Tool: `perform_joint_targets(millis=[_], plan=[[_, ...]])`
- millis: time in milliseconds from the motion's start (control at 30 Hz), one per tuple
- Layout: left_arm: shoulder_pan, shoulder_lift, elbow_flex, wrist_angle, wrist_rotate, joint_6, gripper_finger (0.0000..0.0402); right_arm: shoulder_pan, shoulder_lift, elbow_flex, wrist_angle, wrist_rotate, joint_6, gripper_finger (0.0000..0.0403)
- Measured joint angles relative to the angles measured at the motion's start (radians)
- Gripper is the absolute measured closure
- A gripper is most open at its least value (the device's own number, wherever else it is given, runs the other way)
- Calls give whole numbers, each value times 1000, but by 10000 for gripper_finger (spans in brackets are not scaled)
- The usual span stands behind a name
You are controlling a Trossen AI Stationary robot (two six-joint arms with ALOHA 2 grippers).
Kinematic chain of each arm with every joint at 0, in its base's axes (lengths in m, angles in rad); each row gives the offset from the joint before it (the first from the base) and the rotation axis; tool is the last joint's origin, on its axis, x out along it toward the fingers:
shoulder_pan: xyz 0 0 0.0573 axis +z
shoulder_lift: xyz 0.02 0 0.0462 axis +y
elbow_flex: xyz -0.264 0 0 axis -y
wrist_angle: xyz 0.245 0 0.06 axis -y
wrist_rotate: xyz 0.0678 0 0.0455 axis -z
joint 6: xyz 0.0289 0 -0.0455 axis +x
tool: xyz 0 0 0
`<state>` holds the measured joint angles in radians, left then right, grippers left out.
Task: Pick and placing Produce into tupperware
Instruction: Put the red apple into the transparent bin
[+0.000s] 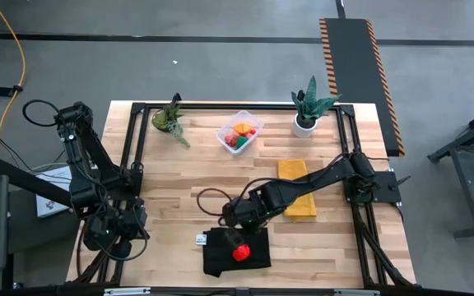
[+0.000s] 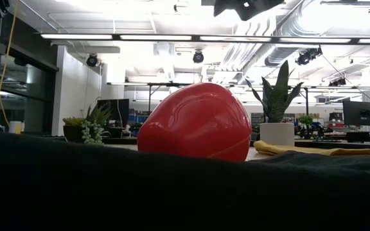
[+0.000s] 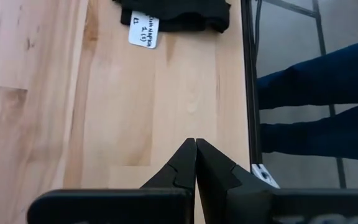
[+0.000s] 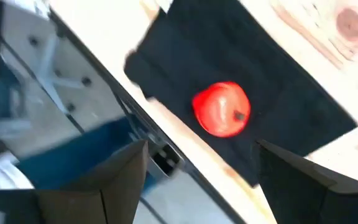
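My right gripper point(image 1: 235, 224) hangs wide open and empty, the red produce point(image 1: 240, 252) lying just nearer on the black cloth point(image 1: 257, 259); the tupperware point(image 1: 239, 131) sits far, and my left gripper point(image 3: 195, 163) is pinched shut, idle

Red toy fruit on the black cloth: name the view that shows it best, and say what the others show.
The low view: the red toy fruit fills the centre, resting on the black cloth. The high view shows it small, beside the right gripper. The right wrist view shows it blurred between open fingers. The left wrist view misses it.
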<state>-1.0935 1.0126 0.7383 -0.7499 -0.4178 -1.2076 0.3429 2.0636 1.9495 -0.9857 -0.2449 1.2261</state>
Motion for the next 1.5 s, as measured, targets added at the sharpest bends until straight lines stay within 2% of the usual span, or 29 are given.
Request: perform_joint_targets(millis=[133,467,533,633,833,1000,1033,1133,1500], plan=[[0,0,0,-7,-2,1,401,2,0,0,76,38,113,125],[1,0,0,-10,-104,-35,401,38,0,0,188,256,369,125],[1,0,0,-11,-115,-35,401,48,-1,0,173,267,385,125],[1,0,0,-20,-140,-12,401,64,-1,0,108,275,499,125],[1,0,0,-50,-170,63,401,100,3,0,-155,300,812,125],[1,0,0,-71,-142,86,401,123,13,0,-120,385,1056,125],[1,0,0,-71,-134,91,401,124,22,0,-100,380,1069,125],[0,-1,0,-70,-128,138,401,118,46,0,-69,271,1091,125],[0,-1,0,-70,-124,237,401,95,133,0,-24,184,1132,125]])
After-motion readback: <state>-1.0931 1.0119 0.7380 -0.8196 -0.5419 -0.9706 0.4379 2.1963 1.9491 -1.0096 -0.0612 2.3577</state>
